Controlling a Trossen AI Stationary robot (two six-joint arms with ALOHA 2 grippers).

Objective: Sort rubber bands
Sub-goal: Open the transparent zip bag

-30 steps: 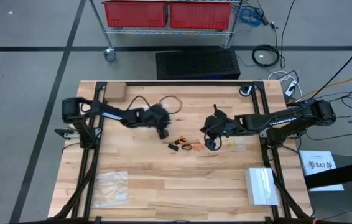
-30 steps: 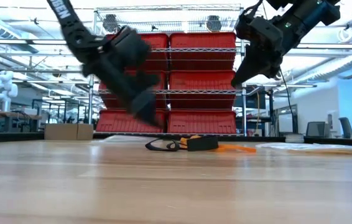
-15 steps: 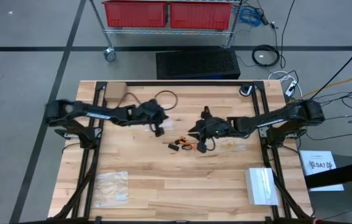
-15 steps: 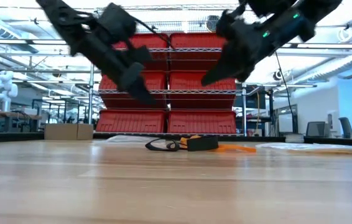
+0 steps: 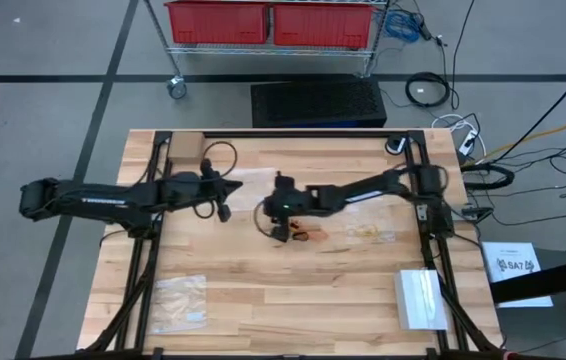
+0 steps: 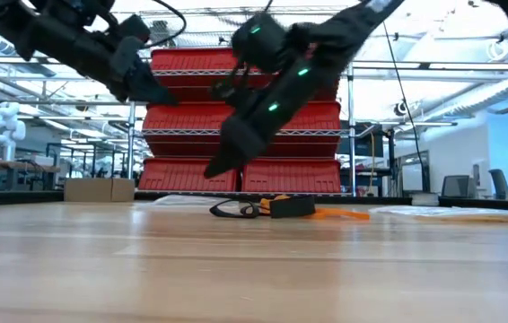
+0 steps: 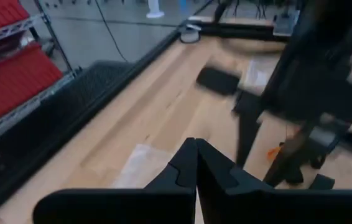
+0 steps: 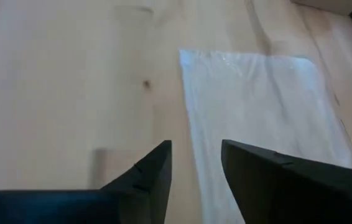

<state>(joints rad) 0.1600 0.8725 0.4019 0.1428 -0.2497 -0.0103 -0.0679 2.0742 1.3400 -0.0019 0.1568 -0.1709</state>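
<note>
Two changes since a second ago: left claw (image 5: 224,212) pressed together, withdrawn; right claw (image 5: 281,226) spread, swung past the bands (image 5: 303,235); pickup likely next.

right gripper (image 5: 269,216) crowding rubber bands (image 5: 297,234), open tabletop (image 5: 293,300) nearer front

Pale matt wood-plank table (image 5: 293,290), glossy clear plastic bag (image 8: 263,112), matt black claw fingers (image 8: 151,168).

High view looks straight down on the table (image 5: 263,300); low view skims level across it toward red bins (image 6: 285,117)
</note>
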